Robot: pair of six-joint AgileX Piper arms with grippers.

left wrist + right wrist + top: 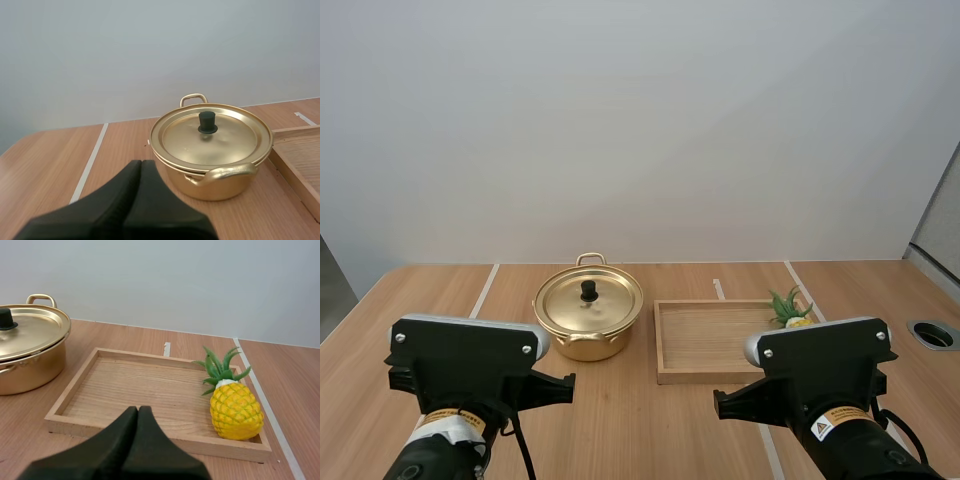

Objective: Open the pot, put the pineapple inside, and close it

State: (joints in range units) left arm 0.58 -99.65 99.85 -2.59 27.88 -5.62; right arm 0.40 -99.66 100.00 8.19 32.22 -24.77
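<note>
A gold pot (pixel 588 318) (pixel 212 160) (pixel 27 357) stands on the table with its lid (pixel 588 300) (pixel 211 134) on; the lid has a black knob (pixel 207 121). A yellow pineapple (pixel 234 405) (pixel 790 309) with green leaves lies at the right end of the wooden tray (pixel 705 340) (pixel 135 390). My left gripper (pixel 140 165) is shut, its fingers together as one dark wedge, short of the pot. My right gripper (pixel 138 411) is shut too, just in front of the tray's near edge, left of the pineapple.
The tray sits right of the pot. White tape lines (pixel 483 290) run across the wooden table. A round grommet hole (pixel 933 334) is at the table's far right. Both arm bases (pixel 465 365) stand at the near edge.
</note>
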